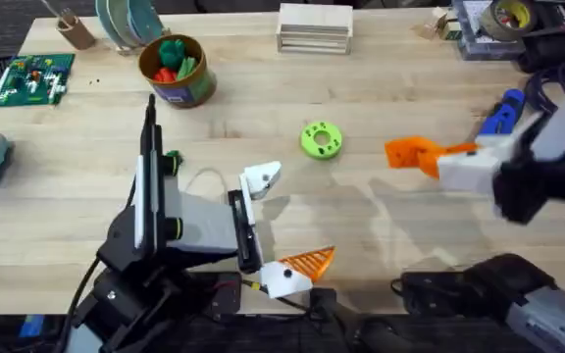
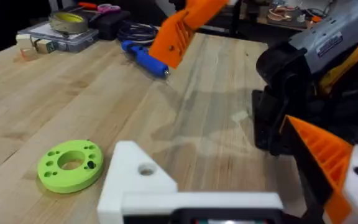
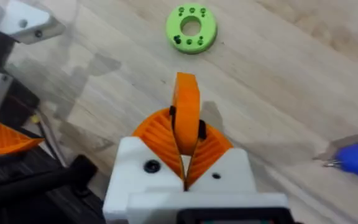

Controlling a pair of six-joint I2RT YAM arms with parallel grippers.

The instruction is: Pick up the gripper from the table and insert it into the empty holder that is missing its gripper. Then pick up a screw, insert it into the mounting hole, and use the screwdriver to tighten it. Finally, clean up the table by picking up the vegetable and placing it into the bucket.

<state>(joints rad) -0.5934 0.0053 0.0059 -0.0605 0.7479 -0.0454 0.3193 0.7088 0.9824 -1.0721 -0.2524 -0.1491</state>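
Orange gripper (image 3: 186, 112) pinched in right gripper's (image 3: 186, 149) jaws above table (image 3: 278, 93).

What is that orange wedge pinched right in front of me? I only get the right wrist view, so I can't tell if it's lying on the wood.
Observer: A spare orange finger. The left wrist view shows the right gripper holding it in the air, clear of the table.
Operator: Where might it go?
Observer: Likely the bare white holder. The left wrist view shows an open screw hole in its top.
Operator: Anything I'm missing farther off?
Observer: Overhead, a brown-gold can stands at the far left with toys inside.
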